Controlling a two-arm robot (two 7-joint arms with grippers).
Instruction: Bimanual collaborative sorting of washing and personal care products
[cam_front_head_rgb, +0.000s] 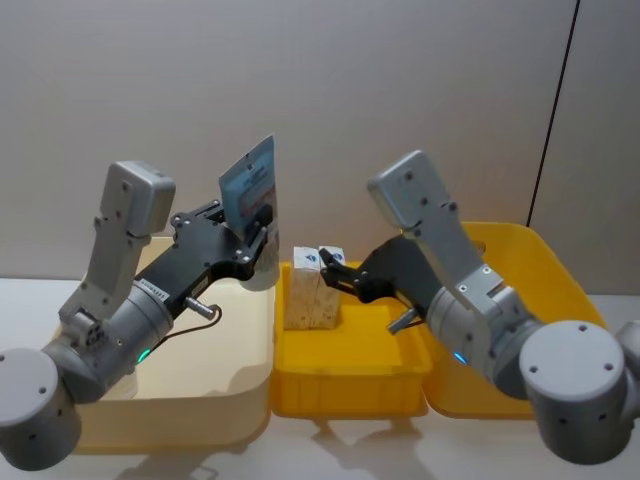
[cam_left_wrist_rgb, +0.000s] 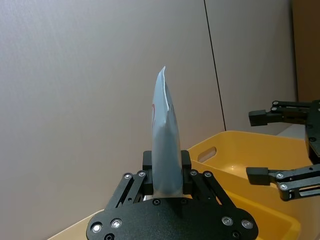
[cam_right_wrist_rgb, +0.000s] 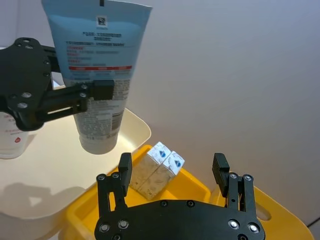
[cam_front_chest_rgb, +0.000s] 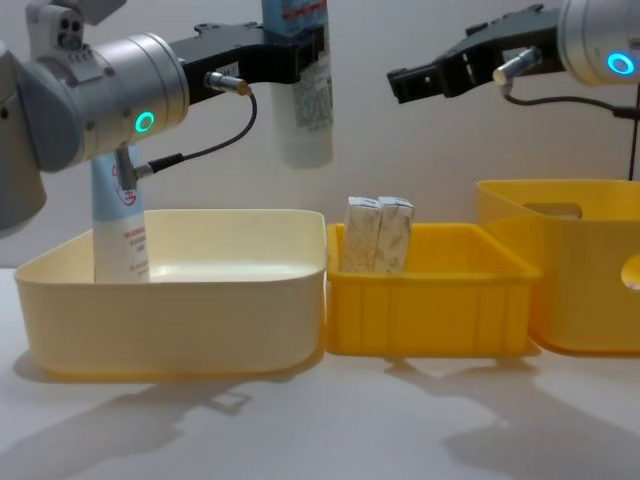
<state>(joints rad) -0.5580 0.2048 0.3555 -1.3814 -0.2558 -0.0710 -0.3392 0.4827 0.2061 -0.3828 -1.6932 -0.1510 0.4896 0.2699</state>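
My left gripper (cam_front_head_rgb: 262, 225) is shut on a pale-blue-and-white squeeze tube (cam_front_head_rgb: 248, 185), held cap-down high over the right side of the cream bin (cam_front_head_rgb: 255, 330). The chest view shows that tube (cam_front_chest_rgb: 303, 100) well above the bin's rim. A second tube (cam_front_chest_rgb: 120, 225) stands upright inside the cream bin at its far left. Two small cream cartons (cam_front_head_rgb: 312, 287) with speckled print stand side by side in the small yellow bin (cam_front_head_rgb: 350, 385). Just right of the cartons and above them, my right gripper (cam_front_head_rgb: 335, 270) hangs open and empty.
A larger yellow bin (cam_front_head_rgb: 560, 270) with a handle slot stands at the right, beside the small one. The three bins sit in a row on a white table (cam_front_chest_rgb: 400, 430), with a plain wall behind. Free table lies in front of the bins.
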